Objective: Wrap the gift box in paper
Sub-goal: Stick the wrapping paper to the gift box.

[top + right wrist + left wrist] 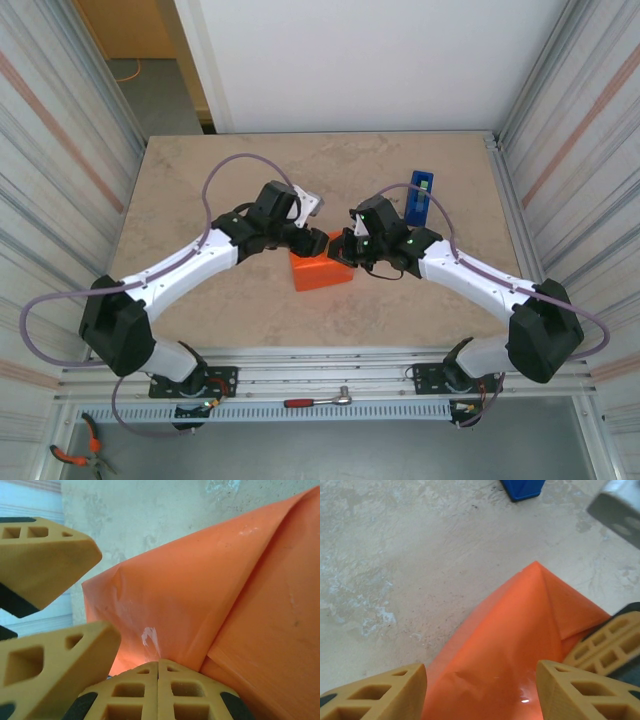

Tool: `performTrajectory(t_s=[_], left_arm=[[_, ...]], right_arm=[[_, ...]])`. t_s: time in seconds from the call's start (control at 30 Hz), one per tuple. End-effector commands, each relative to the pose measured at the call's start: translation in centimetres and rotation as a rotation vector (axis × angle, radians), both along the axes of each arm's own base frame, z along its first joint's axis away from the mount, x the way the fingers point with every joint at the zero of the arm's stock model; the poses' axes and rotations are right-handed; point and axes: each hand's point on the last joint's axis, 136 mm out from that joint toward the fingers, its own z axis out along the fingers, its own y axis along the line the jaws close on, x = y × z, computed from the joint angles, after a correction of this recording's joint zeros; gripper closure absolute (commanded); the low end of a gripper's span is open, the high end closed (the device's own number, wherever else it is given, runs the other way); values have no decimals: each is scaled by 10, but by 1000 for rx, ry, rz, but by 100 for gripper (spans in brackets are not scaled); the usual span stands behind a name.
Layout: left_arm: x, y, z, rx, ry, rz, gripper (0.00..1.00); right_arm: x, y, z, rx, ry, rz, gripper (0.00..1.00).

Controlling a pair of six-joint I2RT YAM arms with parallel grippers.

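The left gripper (481, 669) has its jaws released, standing apart with the paper (520, 625) between them. The right gripper (158, 663) has its jaws clenched, tips against a paper fold. The gift box (320, 275) lies beneath both. The tape dispenser (421, 197) stands well beyond.

Odds and ends around the beige marbled tabletop (220, 180)
A blue tape dispenser (421, 197) stands on the tabletop's far right part. Just off its near edge a red-handled ratchet wrench (318, 401) lies on a slotted metal rail (400, 411). Orange-handled pliers (75, 455) lie beyond its near-left corner.
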Motion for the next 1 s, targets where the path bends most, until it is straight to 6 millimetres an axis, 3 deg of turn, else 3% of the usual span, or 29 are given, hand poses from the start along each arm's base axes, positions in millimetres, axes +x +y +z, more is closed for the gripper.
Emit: performTrajectory(t_s=[0.0, 0.6, 0.77, 0.9, 0.97], left_arm=[[5, 2, -5, 28, -14, 31, 40], [-1, 5, -37, 213, -51, -9, 40], [6, 10, -15, 218, -104, 18, 34], [14, 18, 14, 209, -181, 51, 13], [16, 23, 23, 205, -197, 66, 8]], right_arm=[[-23, -41, -60, -238, 141, -42, 100], [-18, -35, -59, -224, 145, -39, 100], [-18, -33, -57, -218, 142, -33, 100], [-17, -32, -56, -214, 140, -35, 100], [-17, -32, -57, -215, 141, -33, 100]])
